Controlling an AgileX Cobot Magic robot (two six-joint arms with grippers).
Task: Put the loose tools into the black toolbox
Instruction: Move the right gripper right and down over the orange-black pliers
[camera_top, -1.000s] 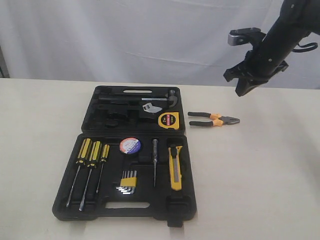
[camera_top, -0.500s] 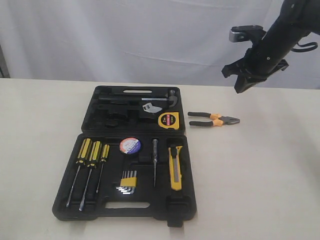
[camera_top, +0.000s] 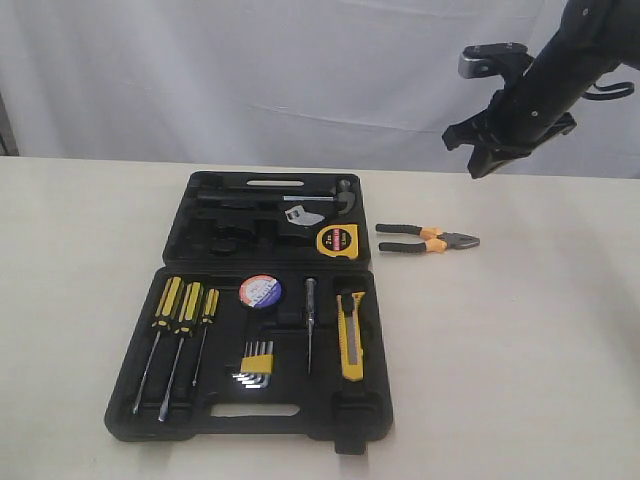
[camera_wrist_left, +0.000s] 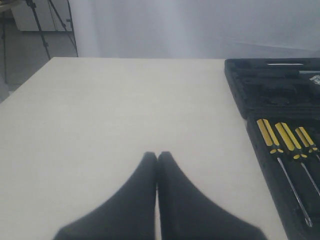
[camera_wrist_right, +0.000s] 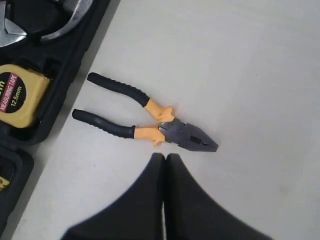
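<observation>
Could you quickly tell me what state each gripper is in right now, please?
Left gripper: closed, holding nothing.
Right gripper: closed, holding nothing, up in the air over the pliers.

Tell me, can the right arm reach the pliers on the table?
Probably yes. The pliers lie alone on the table beside the toolbox, nothing covering them. The right gripper hangs above them, shut, so it must open first.

The toolbox (camera_top: 180, 422) is matt black moulded plastic, the pliers (camera_wrist_right: 167, 128) dull grey metal with rubbery grips, the table (camera_top: 520, 350) smooth.
</observation>
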